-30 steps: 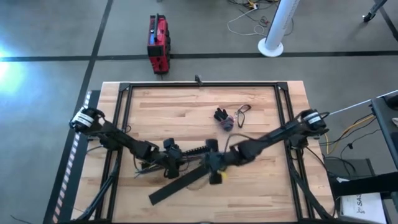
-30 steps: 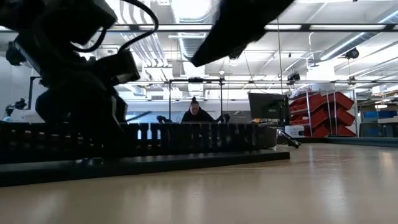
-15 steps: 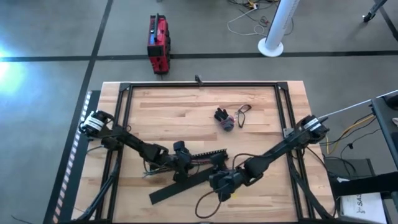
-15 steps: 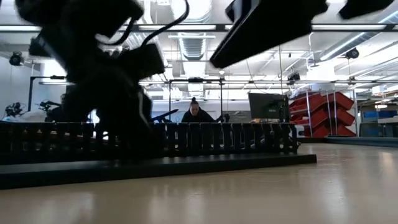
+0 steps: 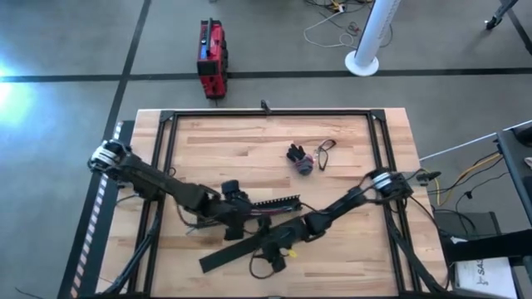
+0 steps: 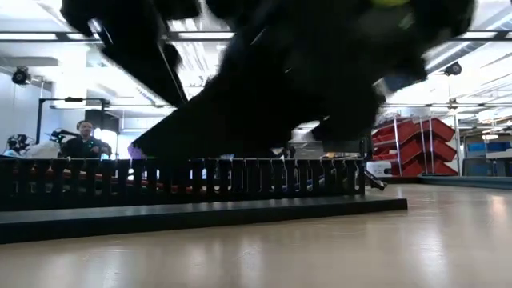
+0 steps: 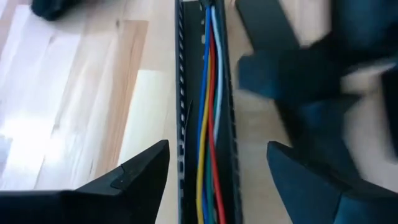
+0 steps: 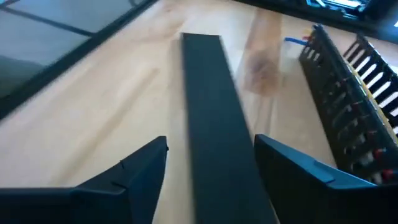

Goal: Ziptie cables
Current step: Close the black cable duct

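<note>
1. Counter (image 5: pixel 249 137): pale wood planks inside a black frame. It carries the slotted duct (image 5: pixel 277 202), which lies a little toward the front edge from the middle.
2. Left arm (image 5: pixel 158 184): dark, and reaches in across the counter to the duct's left end.
3. Right arm (image 5: pixel 349 203): dark, and passes the duct's right end, then runs on along its front side.
4. Red case (image 5: pixel 211 58): on the floor, beyond the counter's back edge and well apart from the duct.
5. Flat black strip (image 5: pixel 237 251): long and narrow. It lies on the counter just in front of the duct, at a slant to it.
6. Duct: a black channel with comb-like slotted walls, open on top.
7. Cables (image 7: pixel 211 124): thin blue, yellow, red, white and green wires. They lie lengthwise side by side inside the duct.
8. Left hand (image 7: pixel 217 152): released, fingers spread wide. It sits over the duct, one finger to each side, apart from the walls.
9. Right hand (image 8: pixel 211 146): released, fingers spread. It sits over the flat black strip on the duct's front side, one finger at each edge of the strip.
10. Dark lump (image 5: pixel 297 157): small and crumpled, behind the duct toward the back edge and apart from it.
11. Wire loop (image 5: pixel 325 149): small and thin, just beside the dark lump, on the same side of the duct.
</note>
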